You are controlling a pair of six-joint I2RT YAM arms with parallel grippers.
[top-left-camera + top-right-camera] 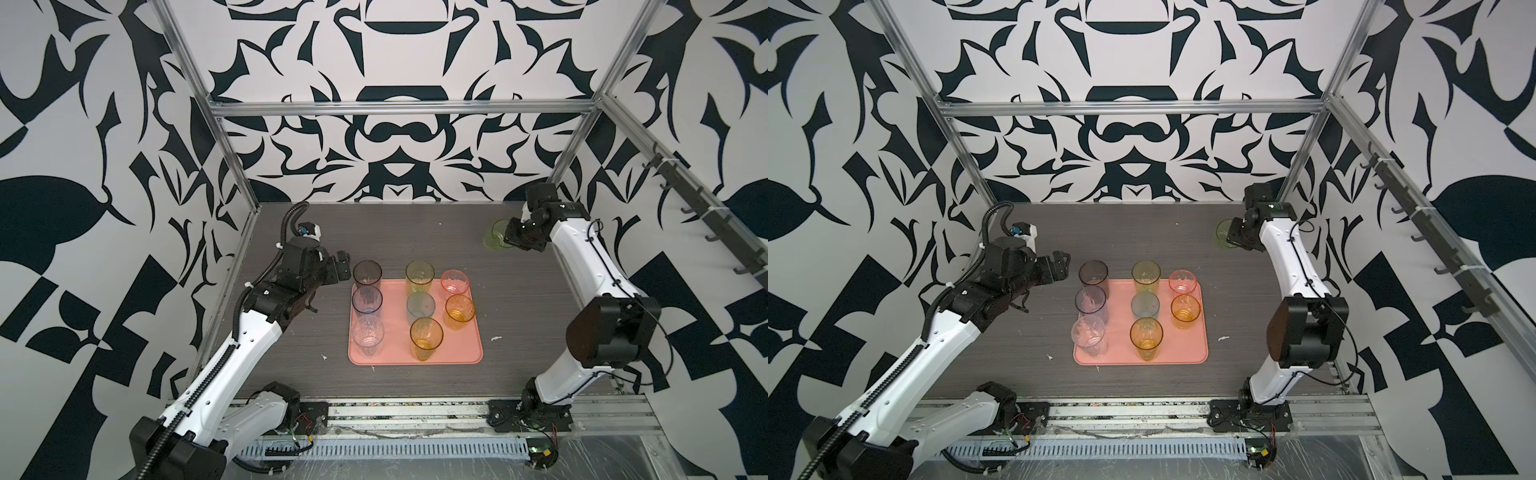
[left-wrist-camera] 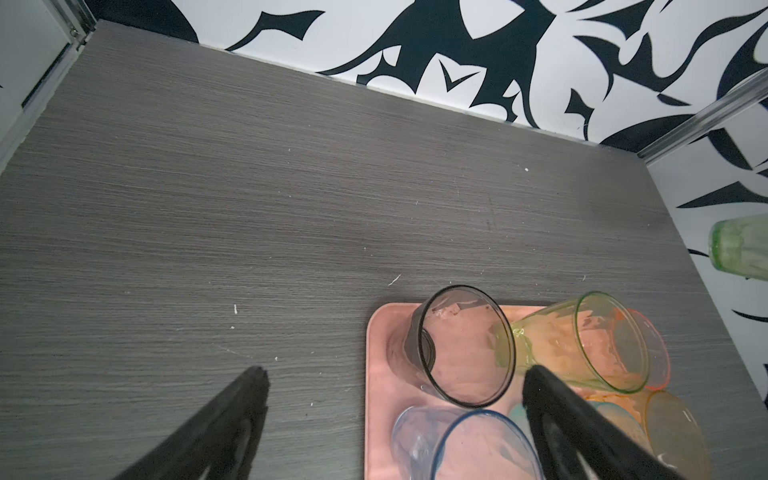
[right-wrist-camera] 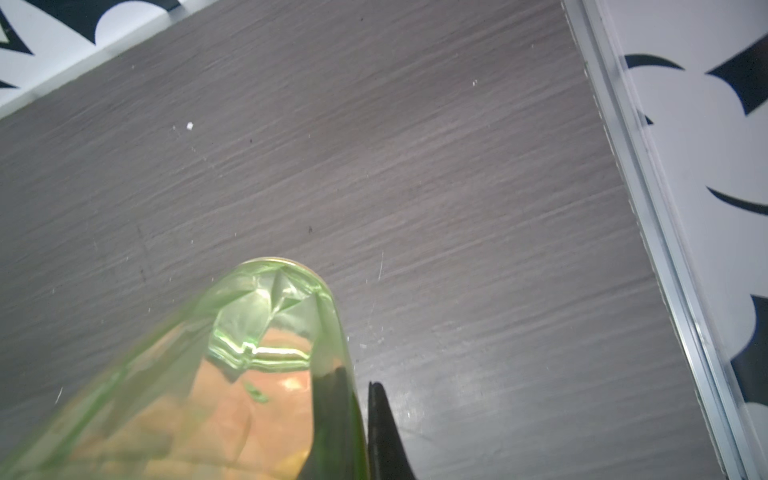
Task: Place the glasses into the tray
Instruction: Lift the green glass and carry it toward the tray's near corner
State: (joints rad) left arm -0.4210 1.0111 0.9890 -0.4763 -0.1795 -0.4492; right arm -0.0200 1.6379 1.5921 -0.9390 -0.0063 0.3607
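Observation:
The salmon-pink tray (image 1: 457, 349) (image 1: 1183, 353) lies mid-table with several glasses upright on it. Along its left side stand the smoky grey glass (image 1: 367, 274) (image 2: 461, 345), a blue one (image 1: 367, 301) (image 2: 465, 444) and a clear one (image 1: 368, 334). Yellow-green, teal, pink and two amber glasses fill the rest. My left gripper (image 1: 343, 268) (image 2: 397, 370) hangs open just left of the smoky glass, holding nothing. At the far right corner my right gripper (image 1: 509, 237) (image 3: 356, 378) is shut on the wall of a tilted green glass (image 1: 494, 235) (image 3: 257, 332), one finger inside and one outside.
Patterned walls and aluminium frame posts (image 1: 232, 166) close the table (image 1: 415, 232) on three sides. Near the held glass runs the right frame rail (image 3: 648, 232). Small white crumbs (image 1: 495, 338) lie around the tray. Both arm bases sit on the front rail (image 1: 407, 409).

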